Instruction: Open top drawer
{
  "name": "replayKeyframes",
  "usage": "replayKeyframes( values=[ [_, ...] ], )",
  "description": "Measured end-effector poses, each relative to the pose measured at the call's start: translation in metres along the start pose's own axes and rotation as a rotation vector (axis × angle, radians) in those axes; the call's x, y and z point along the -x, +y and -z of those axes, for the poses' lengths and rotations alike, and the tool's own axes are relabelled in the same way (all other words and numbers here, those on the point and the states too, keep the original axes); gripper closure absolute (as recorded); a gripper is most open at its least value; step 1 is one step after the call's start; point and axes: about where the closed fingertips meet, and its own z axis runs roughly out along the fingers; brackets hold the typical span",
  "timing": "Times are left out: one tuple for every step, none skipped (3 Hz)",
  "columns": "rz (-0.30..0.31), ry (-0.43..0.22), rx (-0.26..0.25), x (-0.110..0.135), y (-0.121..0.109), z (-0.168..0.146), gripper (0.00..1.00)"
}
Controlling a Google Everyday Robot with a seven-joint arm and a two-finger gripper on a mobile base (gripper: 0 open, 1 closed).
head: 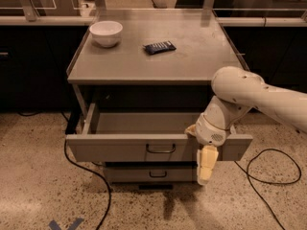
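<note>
The top drawer [115, 148] of the grey cabinet is pulled out, and its plain grey inside [144, 122] shows with nothing in it. Its small dark loop handle [160, 149] sits at the centre of the front. My gripper [205, 166] hangs down with its fingers on either side of the drawer's front, right of the handle and apart from it. My white arm [240, 92] reaches in from the right over the drawer's right end.
A narrower grey drawer [149, 173] sits shut below. On the cabinet top [201, 56] stand a white bowl [106, 33] and a dark packet [159, 47]. Black cables lie on the speckled floor at the left [91, 174] and right [271, 178]. Dark counters stand behind.
</note>
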Motion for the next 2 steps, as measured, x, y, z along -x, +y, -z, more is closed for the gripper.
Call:
replayKeyframes(
  values=[
    [-0.031, 0.004, 0.021, 0.0037, 0.045, 0.0149, 0.0],
    [-0.028, 0.004, 0.026, 0.0038, 0.0459, 0.0124, 0.0]
  ],
)
